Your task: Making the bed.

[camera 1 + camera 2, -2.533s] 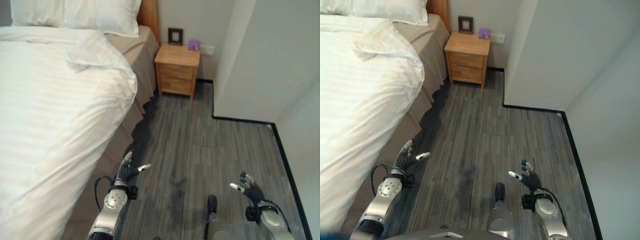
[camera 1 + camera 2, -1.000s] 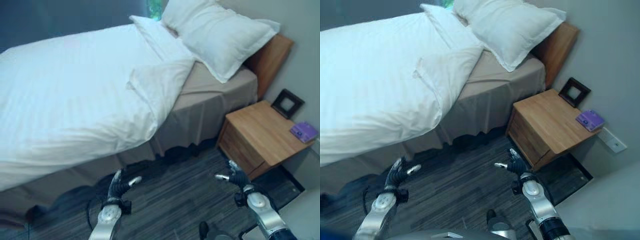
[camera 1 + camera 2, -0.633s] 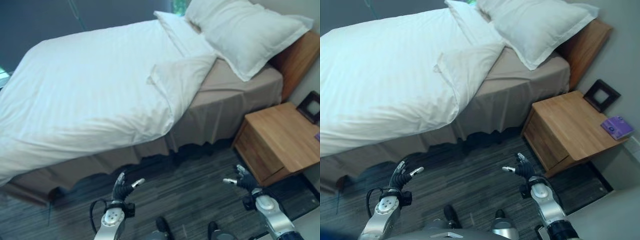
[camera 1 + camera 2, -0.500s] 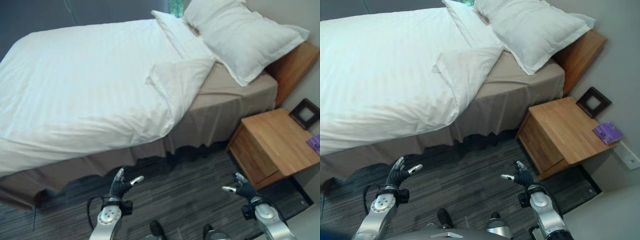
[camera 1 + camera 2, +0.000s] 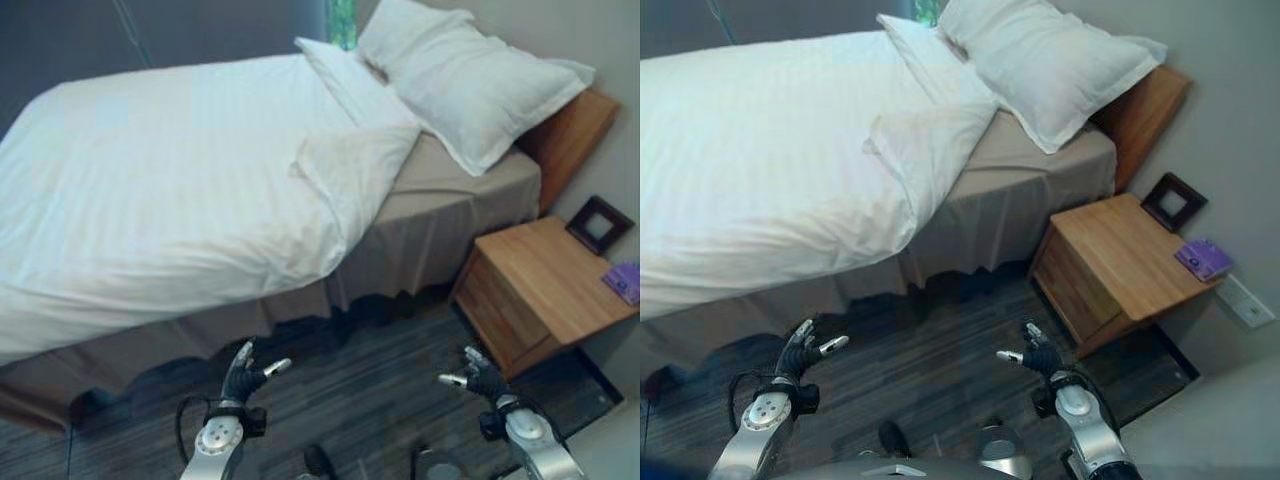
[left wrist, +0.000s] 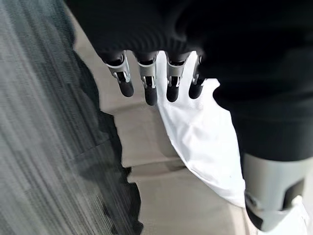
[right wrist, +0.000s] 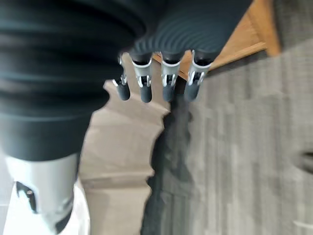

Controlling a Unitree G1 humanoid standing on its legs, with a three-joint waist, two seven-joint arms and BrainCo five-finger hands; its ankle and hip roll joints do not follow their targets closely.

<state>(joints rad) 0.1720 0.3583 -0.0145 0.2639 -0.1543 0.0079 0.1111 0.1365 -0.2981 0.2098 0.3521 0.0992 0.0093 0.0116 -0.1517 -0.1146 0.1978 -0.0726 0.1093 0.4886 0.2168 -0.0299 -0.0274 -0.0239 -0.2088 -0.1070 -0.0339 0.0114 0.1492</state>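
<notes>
Covering most of the bed (image 5: pixel 440 215), white duvet (image 5: pixel 170 190) with its top corner folded back near two pillows (image 5: pixel 470 75), beige skirt bare beneath. Left hand (image 5: pixel 243 376) low over the dark floor (image 5: pixel 360 400), fingers loose and holding nothing; right hand (image 5: pixel 478 381) likewise relaxed and empty, near the wooden nightstand (image 5: pixel 545 290) carrying a dark frame (image 5: pixel 598 224) and purple item (image 5: pixel 625 281).

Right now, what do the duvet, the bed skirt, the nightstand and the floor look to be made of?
Duvet: white woven cloth, probably cotton, with faint tone-on-tone stripes and soft creases.
Bed skirt: matte beige fabric, hanging in folds with a scalloped hem.
Nightstand: light wood or wood veneer, smooth, with visible grain.
Floor: grey streaked planks, likely laminate or vinyl.
</notes>
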